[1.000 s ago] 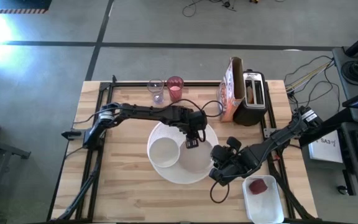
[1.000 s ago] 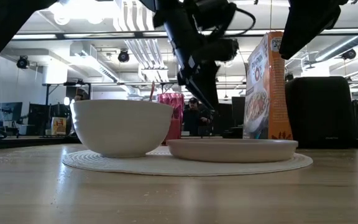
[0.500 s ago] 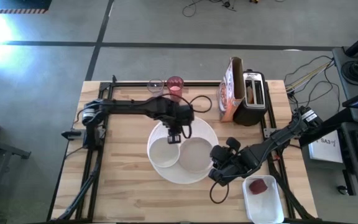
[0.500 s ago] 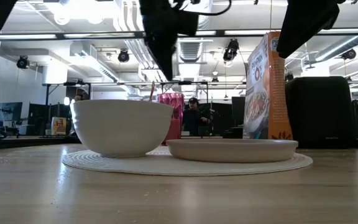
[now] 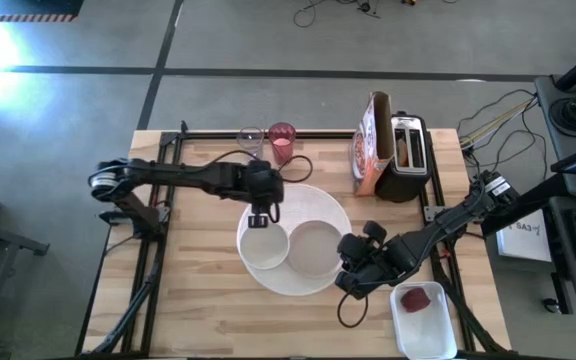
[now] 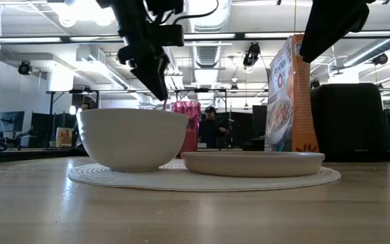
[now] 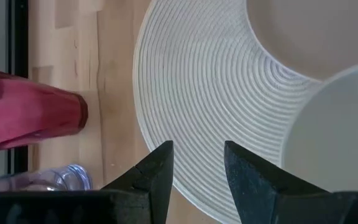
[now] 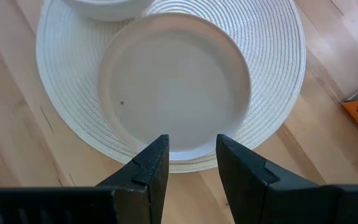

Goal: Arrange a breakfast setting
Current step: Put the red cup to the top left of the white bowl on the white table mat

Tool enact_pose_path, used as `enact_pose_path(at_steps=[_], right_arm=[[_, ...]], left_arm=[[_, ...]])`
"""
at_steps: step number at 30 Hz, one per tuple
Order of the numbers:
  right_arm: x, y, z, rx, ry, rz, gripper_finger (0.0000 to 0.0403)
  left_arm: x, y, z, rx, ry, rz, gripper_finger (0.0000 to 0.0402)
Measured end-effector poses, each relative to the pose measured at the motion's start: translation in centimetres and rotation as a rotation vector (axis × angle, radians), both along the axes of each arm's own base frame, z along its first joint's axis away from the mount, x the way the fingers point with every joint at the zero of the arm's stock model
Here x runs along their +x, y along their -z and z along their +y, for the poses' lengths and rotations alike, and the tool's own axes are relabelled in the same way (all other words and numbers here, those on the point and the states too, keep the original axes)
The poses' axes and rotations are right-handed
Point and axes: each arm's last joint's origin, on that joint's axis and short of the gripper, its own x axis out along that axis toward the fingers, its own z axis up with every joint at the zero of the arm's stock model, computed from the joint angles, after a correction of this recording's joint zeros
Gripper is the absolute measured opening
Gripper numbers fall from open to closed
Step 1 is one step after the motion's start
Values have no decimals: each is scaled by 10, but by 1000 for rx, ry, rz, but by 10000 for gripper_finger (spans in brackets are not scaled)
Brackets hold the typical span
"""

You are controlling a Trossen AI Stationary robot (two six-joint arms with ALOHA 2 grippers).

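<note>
On the wooden bench (image 5: 198, 290) the round white placemat (image 5: 268, 205) sits at centre. The white bowl (image 5: 264, 246) stands on its left half and the grey plate (image 5: 314, 248) lies right beside it on the mat; in the low view the two look almost touching. The left tool (image 5: 260, 216) hangs over the mat's far-left edge, just above the bowl's back rim, with its fingers (image 7: 157, 174) parted and nothing between them. Its wrist view looks down on the ribbed mat, with bowl and plate at the edge.

The pink tumbler (image 5: 281, 142) stands at the back of the bench, off the mat, and a clear glass (image 5: 251, 142) is just beside it on the left. A cereal box (image 5: 372, 140) and the toaster (image 5: 405, 155) stand at the back right, side by side.

The right tool (image 5: 353, 272) hovers above the mat's near-right edge, close to the plate, fingers (image 8: 151, 171) spread and empty; its wrist view frames the plate squarely. To its right, near the bench's front corner, the white tub (image 5: 430, 335) holds a small red fruit (image 5: 415, 299).
</note>
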Motion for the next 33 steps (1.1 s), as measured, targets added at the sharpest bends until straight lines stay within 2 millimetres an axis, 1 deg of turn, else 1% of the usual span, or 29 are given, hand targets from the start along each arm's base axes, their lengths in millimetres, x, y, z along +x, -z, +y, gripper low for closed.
enact_pose_path(at_steps=[3,7,15,19,28,30,33], right_arm=[[1,0,1,6,0,-9,123],[1,0,1,6,0,-10,123],[1,0,1,7,0,-12,123],[1,0,1,7,0,-12,123],[1,0,1,9,0,-14,123],[1,0,1,9,0,-14,123],[2,-1,1,12,0,-20,123]], left_arm=[[-8,-1,-2,-14,-23,-16,126],[-11,1,-6,-23,-30,-25,126],[-12,-2,-10,39,97,26,126],[-12,-4,0,128,107,54,126],[-20,-5,46,163,12,88,126],[-21,-7,52,160,6,84,126],[-18,-16,53,159,61,58,126]])
